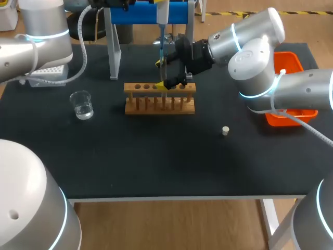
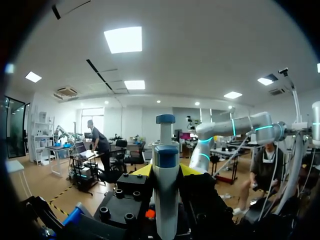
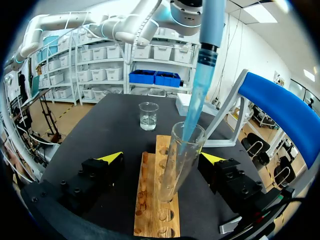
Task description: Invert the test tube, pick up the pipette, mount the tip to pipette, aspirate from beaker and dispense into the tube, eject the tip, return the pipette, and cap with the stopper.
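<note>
Right claw gapes around the test tube standing in the rack.

Head camera, high behind the robot, looks down on the wooden rack. Right wrist camera sits close over the same rack, facing the beaker beyond. Left wrist camera, above the rack, tilts upward along its pipette.

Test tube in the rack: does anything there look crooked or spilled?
No spill shows. The test tube stands upright in the wooden rack, the blue pipette tip inside its mouth, the open right gripper around it. The stopper lies alone on the table, apart from the rack.
</note>
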